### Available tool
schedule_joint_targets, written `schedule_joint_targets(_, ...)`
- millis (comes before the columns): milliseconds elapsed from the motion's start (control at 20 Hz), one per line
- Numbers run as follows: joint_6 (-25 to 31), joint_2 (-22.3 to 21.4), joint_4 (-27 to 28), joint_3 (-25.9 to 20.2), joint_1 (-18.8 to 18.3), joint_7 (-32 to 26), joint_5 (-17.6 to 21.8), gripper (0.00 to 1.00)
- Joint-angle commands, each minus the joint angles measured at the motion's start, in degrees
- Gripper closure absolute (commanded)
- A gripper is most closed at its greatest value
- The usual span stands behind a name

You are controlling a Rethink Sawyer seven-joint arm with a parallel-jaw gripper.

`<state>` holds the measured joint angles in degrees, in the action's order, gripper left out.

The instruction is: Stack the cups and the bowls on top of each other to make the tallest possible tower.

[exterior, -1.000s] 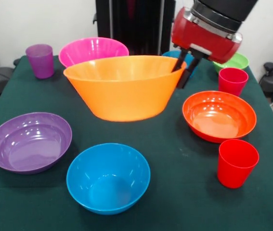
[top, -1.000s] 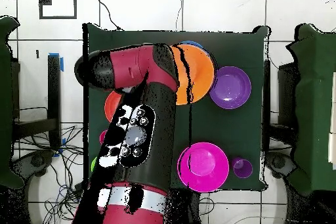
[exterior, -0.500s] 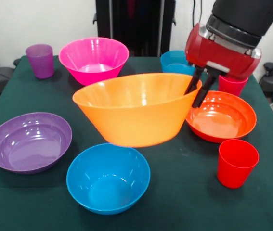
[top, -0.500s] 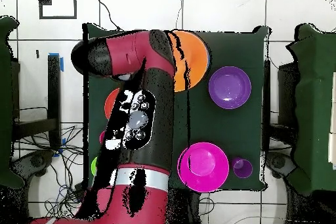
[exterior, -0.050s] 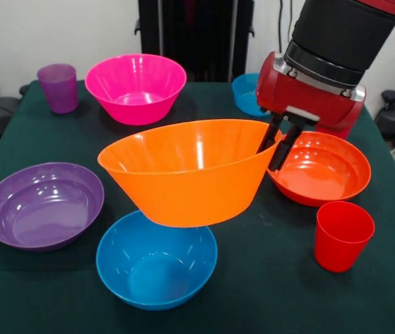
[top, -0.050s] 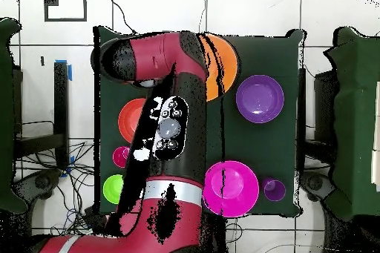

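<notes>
My gripper (exterior, -0.050s: 270, 154) is shut on the right rim of the large orange bowl (exterior, -0.050s: 187, 174), one finger inside and one outside. The bowl hangs tilted in the air, its base just over the far rim of the medium blue bowl (exterior, -0.050s: 157, 261) at the table's front. From above, the arm covers most of the orange bowl (top, -0.050s: 223, 68). A pink bowl (exterior, -0.050s: 136, 85), a purple bowl (exterior, -0.050s: 42, 205) and a red-orange bowl (exterior, -0.050s: 320, 169) each rest alone on the cloth. One red cup (exterior, -0.050s: 343, 235) stands front right and a purple cup (exterior, -0.050s: 58, 87) back left. No tower stands.
A small blue bowl (exterior, -0.050s: 246, 92) sits behind the gripper. The overhead view shows a green bowl (top, -0.050s: 113, 188) and a second red cup (top, -0.050s: 121, 156) near the arm. The green cloth table (exterior, -0.050s: 267, 292) ends close in front of the blue bowl.
The gripper has carried the orange bowl off the cloth, toward the front of the table, until it hangs over the medium blue bowl. The other bowls and cups have stayed put.
</notes>
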<state>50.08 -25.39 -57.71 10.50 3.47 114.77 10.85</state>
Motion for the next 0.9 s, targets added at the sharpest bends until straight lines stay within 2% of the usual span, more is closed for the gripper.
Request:
schedule_joint_targets(50, 5.2, 2.3, 1.9, -7.3, -1.2, -17.0, 5.3, 1.00)
schedule_joint_targets(450, 7.6, 2.6, 3.2, -8.4, -1.8, -19.6, 6.0, 1.00)
schedule_joint_targets(900, 5.7, 0.6, 1.0, -10.0, -2.9, -19.7, 6.3, 1.00)
